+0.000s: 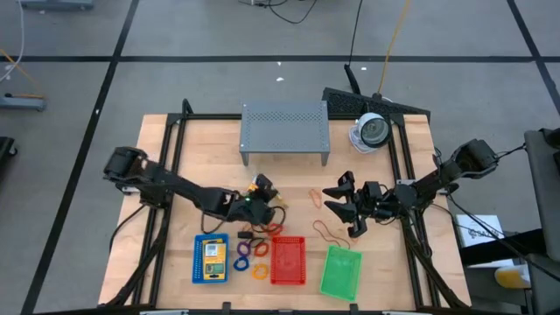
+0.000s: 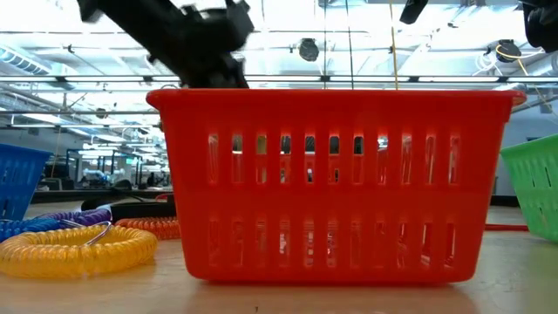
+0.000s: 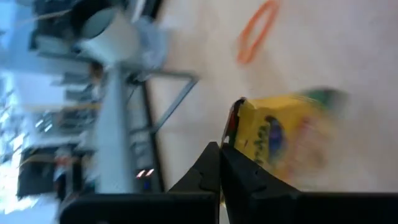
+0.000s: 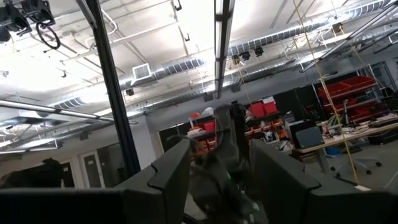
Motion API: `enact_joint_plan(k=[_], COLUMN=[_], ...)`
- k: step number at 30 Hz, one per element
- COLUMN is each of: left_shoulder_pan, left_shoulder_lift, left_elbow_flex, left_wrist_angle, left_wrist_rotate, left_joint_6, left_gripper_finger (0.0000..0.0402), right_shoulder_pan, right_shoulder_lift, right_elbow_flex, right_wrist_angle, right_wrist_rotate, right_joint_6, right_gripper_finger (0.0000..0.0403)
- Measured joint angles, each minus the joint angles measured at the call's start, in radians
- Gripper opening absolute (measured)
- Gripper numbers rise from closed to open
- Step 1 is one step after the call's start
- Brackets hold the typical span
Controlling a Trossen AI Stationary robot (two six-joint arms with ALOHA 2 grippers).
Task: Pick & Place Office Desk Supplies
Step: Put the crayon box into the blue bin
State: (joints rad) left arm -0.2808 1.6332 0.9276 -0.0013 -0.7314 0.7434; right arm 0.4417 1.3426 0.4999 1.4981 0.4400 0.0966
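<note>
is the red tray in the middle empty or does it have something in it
Empty. From above, the red tray shows only its own mesh floor, and the low view's slots show nothing inside. The blue tray beside it holds a crayon box.

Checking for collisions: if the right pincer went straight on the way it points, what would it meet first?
Probably the left pincer, which holds a yellow crayon box. The right pincer points toward it, though heights are unclear.

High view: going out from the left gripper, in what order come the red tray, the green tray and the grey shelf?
From the left gripper:
1. Red tray, at the table's front, nearest.
2. Grey shelf, toward the back.
3. Green tray, front right, farthest.
</note>
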Motion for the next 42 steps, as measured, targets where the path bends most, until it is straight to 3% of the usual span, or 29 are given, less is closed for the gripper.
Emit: enact_joint_plan(k=[7, 17, 23, 31, 34, 42], left_shoulder_pan=[-0.089, -0.249, -0.331, -0.399, -0.424, -0.492], left_shoulder_lift=[-0.167, -0.206, -0.158, -0.014, 0.035, 0.079], left_elbow_flex=[0.000, 0.205, 0.333, 0.434, 0.453, 0.554], left_wrist_angle=[-0.259, -0.951, -1.249, -1.570, -1.552, -1.569], left_wrist_rotate=[-0.201, -0.254, -0.148, 0.092, 0.173, 0.246], left_joint_6=[-0.197, -0.870, -1.263, -1.637, -1.663, -1.806], left_gripper_finger=[0.0002, 0.0001, 0.0001, 0.0000, 0.0000, 0.0000], right_shoulder_pan=[0.032, 0.060, 0.073, 0.109, 0.121, 0.147], right_shoulder_lift=[0.000, 0.000, 0.000, 0.000, 0.000, 0.000], right_elbow_flex=[0.000, 0.000, 0.000, 0.000, 0.000, 0.000], right_wrist_angle=[0.000, 0.033, 0.030, 0.020, 0.016, 0.002], right_wrist_rotate=[0.000, 0.002, 0.002, 0.001, 0.001, 0.000], right_joint_6=[0.011, 0.012, 0.023, 0.023, 0.023, 0.023], right_gripper_finger=[0.0155, 0.0155, 0.0155, 0.0155, 0.0155, 0.0155])
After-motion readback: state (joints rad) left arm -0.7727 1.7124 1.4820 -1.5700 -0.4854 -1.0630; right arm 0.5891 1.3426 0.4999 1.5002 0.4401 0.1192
